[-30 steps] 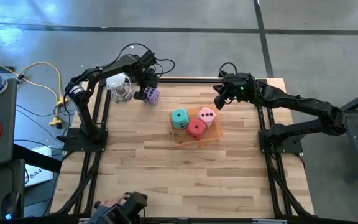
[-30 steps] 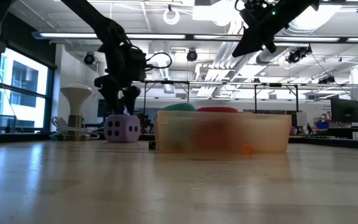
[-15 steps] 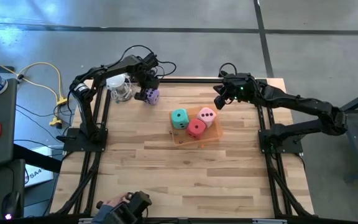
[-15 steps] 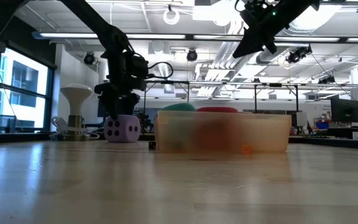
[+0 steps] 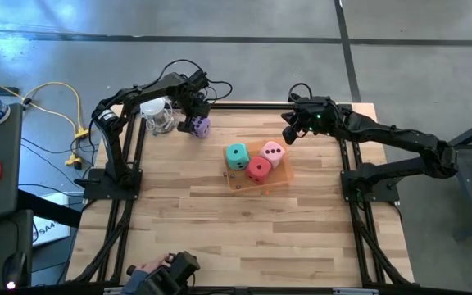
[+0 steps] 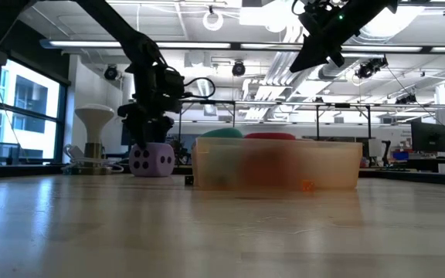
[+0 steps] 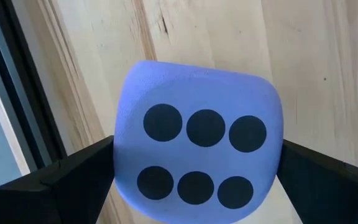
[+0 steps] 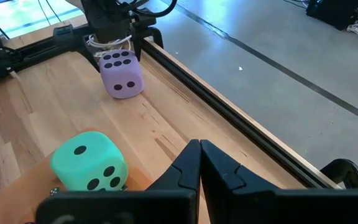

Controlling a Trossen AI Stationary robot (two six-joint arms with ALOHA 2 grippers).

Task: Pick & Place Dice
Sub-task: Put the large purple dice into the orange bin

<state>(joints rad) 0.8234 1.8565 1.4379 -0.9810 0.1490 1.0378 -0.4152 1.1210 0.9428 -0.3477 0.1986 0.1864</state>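
Left gripper [image 5: 193,119] poised over the purple die [image 5: 198,125] at the bench's far left edge, fingers [image 7: 73,177] spread to flank its six-pip face; squeeze evenly on opposite flat sides, since the cube probably yields. Right gripper [image 8: 199,163] waits with fingers pressed together, raised near the far edge. Whether the pads already touch is unclear; orange tray [image 6: 331,166] blurs the green-teal, red and pink dice within

a translucent orange tray [image 5: 279,175] sits mid-table; a clear white-topped cup [image 5: 159,115] stands near the table's corner.
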